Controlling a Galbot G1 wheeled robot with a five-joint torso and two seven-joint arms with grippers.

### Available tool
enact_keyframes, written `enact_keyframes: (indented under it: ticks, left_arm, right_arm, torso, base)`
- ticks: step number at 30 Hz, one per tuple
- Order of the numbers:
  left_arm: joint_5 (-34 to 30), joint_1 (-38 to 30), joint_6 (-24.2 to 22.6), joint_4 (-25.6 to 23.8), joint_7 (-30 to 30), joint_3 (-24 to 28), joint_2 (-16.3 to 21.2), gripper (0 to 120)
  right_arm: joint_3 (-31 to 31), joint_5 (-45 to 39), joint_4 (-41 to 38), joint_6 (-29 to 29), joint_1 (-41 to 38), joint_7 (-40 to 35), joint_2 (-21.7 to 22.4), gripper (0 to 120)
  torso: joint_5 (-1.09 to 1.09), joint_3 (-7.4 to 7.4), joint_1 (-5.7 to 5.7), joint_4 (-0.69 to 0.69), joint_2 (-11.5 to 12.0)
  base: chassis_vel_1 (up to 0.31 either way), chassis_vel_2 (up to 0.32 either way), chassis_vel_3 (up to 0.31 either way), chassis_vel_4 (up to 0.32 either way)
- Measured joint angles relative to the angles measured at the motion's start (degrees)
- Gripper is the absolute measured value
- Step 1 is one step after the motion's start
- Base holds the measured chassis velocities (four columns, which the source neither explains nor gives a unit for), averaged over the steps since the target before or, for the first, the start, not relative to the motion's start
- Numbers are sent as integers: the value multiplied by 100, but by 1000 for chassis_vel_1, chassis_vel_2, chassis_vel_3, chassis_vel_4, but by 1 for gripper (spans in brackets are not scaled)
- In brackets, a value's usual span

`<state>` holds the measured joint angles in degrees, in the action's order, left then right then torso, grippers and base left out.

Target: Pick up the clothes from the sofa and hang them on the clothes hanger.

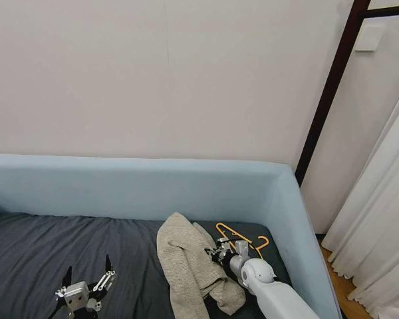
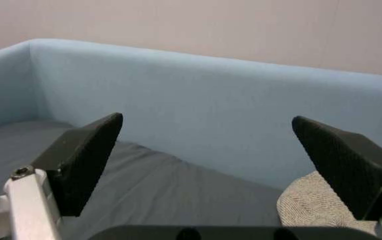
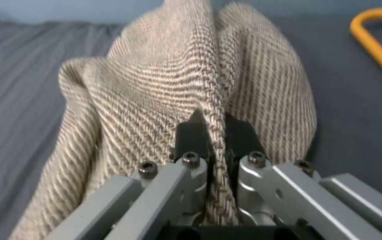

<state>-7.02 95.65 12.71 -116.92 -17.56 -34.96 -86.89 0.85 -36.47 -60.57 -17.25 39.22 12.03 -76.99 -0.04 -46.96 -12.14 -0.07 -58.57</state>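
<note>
A beige knitted garment (image 1: 186, 256) lies bunched on the dark sofa seat, right of centre. My right gripper (image 1: 217, 252) is at its right edge, shut on a raised fold of the garment (image 3: 211, 100), which is pinched between the black fingertips (image 3: 192, 131). An orange clothes hanger (image 1: 243, 238) lies flat on the seat just behind the right gripper, and one rounded end of it shows in the right wrist view. My left gripper (image 1: 88, 278) hovers low over the seat at the front left, open with nothing between its fingers (image 2: 87, 160); a corner of the garment (image 2: 311, 207) shows past them.
The sofa has a light blue backrest (image 1: 133, 186) and a right armrest (image 1: 299, 239). Dark seat fabric (image 1: 46, 246) stretches to the left. A dark door frame (image 1: 329, 93) and white curtains (image 1: 379, 226) stand to the right of the sofa.
</note>
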Motion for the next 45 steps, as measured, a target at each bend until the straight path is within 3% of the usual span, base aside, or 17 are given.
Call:
enact_keyframes:
  ticks: [5,8,20,34,42,45]
  left_arm:
    - [-14,-29,7,53,-8,12,26,100]
    - [-52,-72,9,91,-9,10,89,100]
    - [-154,-215,-1,156,-6,65,190,100]
    - [-283,-368,-13,248,-2,37,268,100]
    - [-314,-461,-25,344,1,47,299,100]
    - [-319,-484,-25,365,2,48,296,100]
  right_arm:
    - [-35,-502,-429,380,39,-112,129,1]
    - [-63,-1174,-1129,764,51,-246,400,1]
    - [-22,-2140,-2595,1329,-345,-605,1055,1]
    - [14,-2508,-2341,1395,-1474,-510,1506,1]
    - [268,-2712,-2413,1340,-2242,281,2318,1]
    - [413,-2493,-2073,1407,-2467,1074,2681,1]
  torso:
    - [0,0,0,0,0]
    - [-1,0,0,0,0]
    - [0,0,0,0,0]
    - [0,-1,0,0,0]
    - [0,0,0,-1,0]
    - [-2,2,0,-1,-1]
  base:
    - [0,0,0,0]
    - [0,0,0,0]
    - [0,0,0,0]
    - [0,0,0,0]
    - [0,0,0,0]
    - [0,0,0,0]
